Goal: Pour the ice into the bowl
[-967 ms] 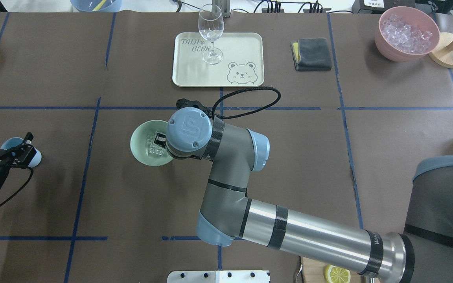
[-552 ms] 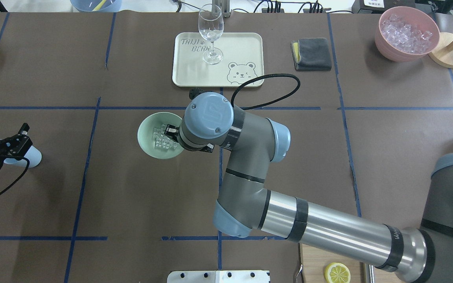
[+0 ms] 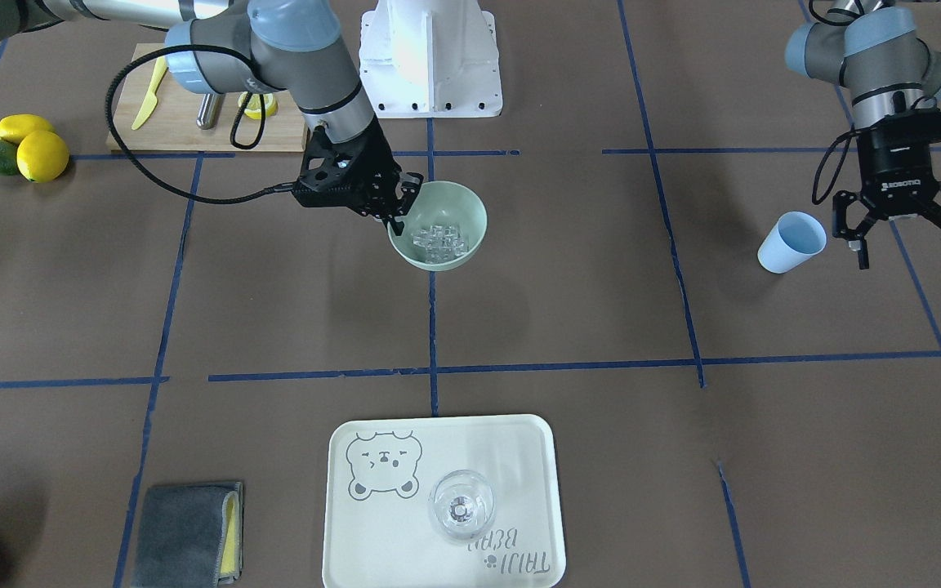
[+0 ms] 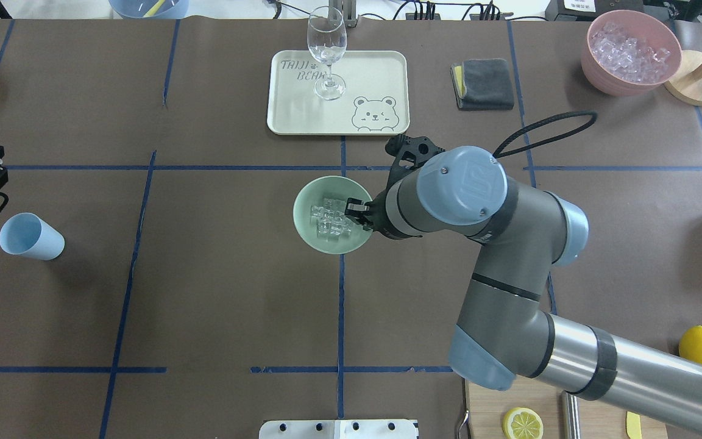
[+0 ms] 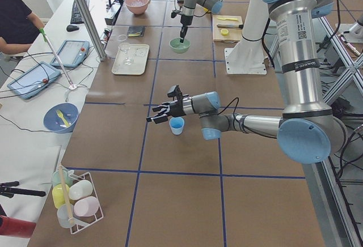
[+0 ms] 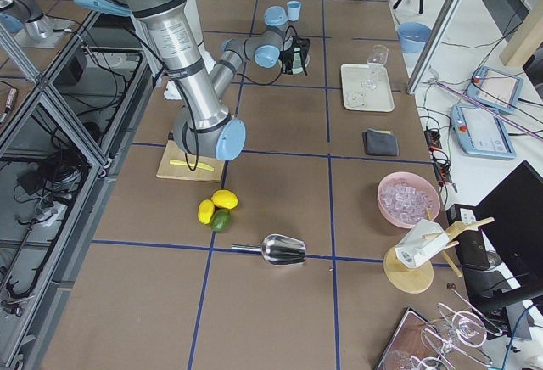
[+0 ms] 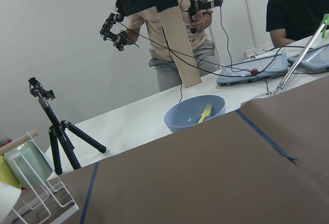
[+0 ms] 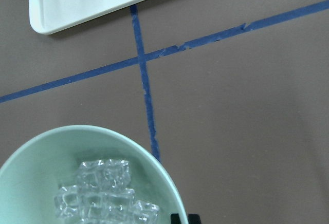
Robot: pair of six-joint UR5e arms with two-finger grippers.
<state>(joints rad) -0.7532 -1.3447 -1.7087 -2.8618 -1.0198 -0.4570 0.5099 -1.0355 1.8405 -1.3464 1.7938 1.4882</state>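
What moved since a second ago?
The right gripper, clamped on the rim of the bowl, carried it and its ice toward the robot's right. The open left gripper pulled back from the blue cup. The cup, tray and wine glass stayed put.

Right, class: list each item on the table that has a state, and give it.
bowl: upright, holds ice
ice: piled in bowl
right gripper: shut on bowl rim
left gripper: open, empty
blue cup: upright, empty
wine glass: upright on tray
pink bowl: full of ice cubes
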